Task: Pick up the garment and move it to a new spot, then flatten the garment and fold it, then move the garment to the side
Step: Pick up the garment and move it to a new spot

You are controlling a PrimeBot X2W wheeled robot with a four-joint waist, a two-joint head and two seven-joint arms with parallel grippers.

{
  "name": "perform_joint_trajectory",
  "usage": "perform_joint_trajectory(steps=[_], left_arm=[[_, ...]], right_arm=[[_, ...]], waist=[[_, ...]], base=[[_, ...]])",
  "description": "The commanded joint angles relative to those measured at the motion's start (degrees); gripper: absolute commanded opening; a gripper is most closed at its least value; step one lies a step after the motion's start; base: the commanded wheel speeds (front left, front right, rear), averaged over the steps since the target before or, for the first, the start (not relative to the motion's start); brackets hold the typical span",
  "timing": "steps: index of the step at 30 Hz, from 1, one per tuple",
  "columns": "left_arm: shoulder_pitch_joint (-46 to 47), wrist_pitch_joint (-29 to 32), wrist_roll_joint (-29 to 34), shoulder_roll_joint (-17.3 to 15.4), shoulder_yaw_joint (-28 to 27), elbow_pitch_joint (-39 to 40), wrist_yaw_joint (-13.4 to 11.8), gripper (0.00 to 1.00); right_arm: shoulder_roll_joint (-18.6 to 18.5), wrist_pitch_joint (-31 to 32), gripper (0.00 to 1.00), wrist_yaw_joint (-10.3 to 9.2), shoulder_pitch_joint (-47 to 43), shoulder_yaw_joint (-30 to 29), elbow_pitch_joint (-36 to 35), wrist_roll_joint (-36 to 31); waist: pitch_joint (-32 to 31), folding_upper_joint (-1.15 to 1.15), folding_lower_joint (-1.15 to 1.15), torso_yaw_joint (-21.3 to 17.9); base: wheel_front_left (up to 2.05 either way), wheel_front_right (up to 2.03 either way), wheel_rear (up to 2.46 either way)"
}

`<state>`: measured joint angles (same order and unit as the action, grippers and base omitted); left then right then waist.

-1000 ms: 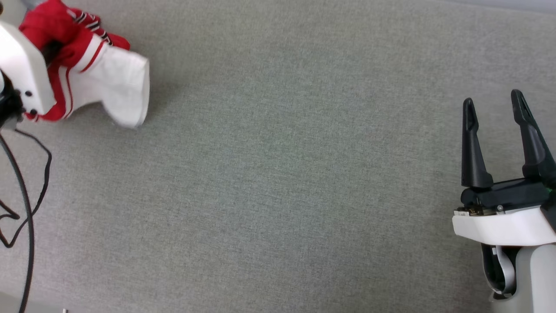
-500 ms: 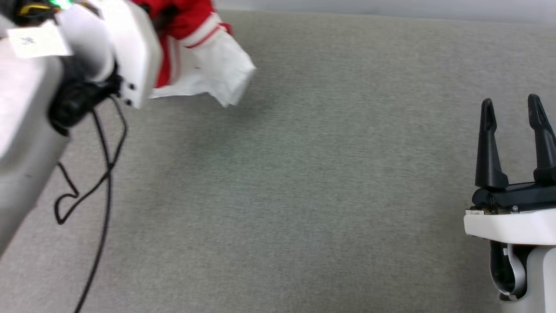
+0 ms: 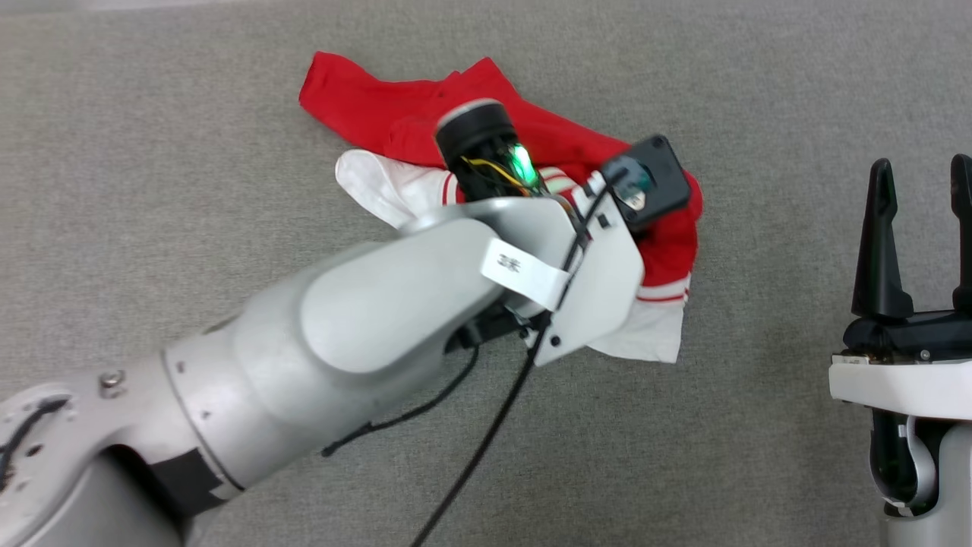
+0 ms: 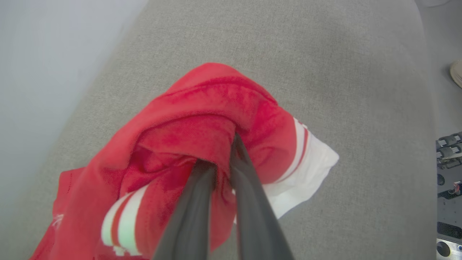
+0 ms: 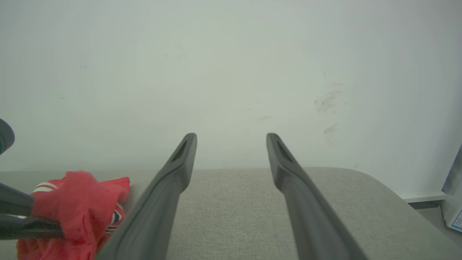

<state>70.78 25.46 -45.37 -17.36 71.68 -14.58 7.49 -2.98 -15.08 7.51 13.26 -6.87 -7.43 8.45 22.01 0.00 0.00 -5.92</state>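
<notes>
Relocation is the step I am working through, by my judgement. My left gripper [image 4: 224, 159] is pinching almost fully closed on a raised fold of the red jersey T-shirt [image 4: 202, 104]. The cloth is draping away from that grip on every side. A white sleeve [image 4: 306, 169] is hanging to its right, and the edges seem to be resting on the grey upholstered surface [image 3: 759, 83] beneath it. My right gripper [image 3: 921, 182] is waiting with its fingers spread wide and nothing between them, well apart from the T-shirt, which is lying off to its left. The pick-up is looking done, and I am judging the set-down not yet finished. Flattening, folding and the final move aside are all waiting, since the T-shirt is sitting crumpled in a heap.
</notes>
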Motion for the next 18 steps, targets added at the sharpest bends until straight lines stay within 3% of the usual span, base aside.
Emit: perform_joint_trajectory(steps=[1,6,11,15,16,17,18], left_arm=[[-0.5,-0.4,-0.1,1.0,0.8,-0.8,-0.1,0.00],[-6.6,4.8,2.6,4.4,1.7,-1.9,-0.1,0.00],[-11.3,9.2,5.5,4.6,1.7,-1.5,-0.1,0.00],[-12.0,6.9,5.4,5.1,1.7,-1.8,-0.1,0.04],[-11.4,4.9,5.8,5.2,1.7,-2.2,-0.1,0.92],[-10.9,2.6,5.6,5.4,1.7,-2.9,-0.1,1.00],[-10.6,-0.1,5.2,5.6,1.7,-3.5,-0.1,1.00]], right_arm=[[0.2,-0.1,1.00,-0.04,0.9,-0.1,-0.1,0.3],[0.2,-0.1,1.00,-0.04,1.4,0.2,0.0,0.8],[0.2,-0.1,1.00,-0.04,2.0,0.3,0.2,0.8],[0.2,-0.1,1.00,-0.04,1.6,0.2,0.8,0.2],[0.2,-0.1,1.00,-0.04,1.3,0.2,0.9,0.1],[0.2,-0.1,1.00,-0.04,0.9,0.2,1.1,-0.1],[0.2,-0.1,1.00,-0.04,0.4,0.2,1.2,-0.2]], waist=[[0.8,0.00,0.00,-0.6],[2.3,0.00,0.00,-1.2],[3.0,0.00,0.00,-1.2],[1.9,0.00,0.00,-0.3],[1.3,0.00,0.00,0.0],[0.6,0.00,0.00,0.3],[-0.1,0.00,0.00,0.7]], base=[[0.00,0.00,0.00],[0.00,0.00,0.00],[0.00,0.00,0.00],[0.00,0.00,0.00],[0.00,0.00,0.00],[0.00,0.00,0.00],[0.00,0.00,0.00]])
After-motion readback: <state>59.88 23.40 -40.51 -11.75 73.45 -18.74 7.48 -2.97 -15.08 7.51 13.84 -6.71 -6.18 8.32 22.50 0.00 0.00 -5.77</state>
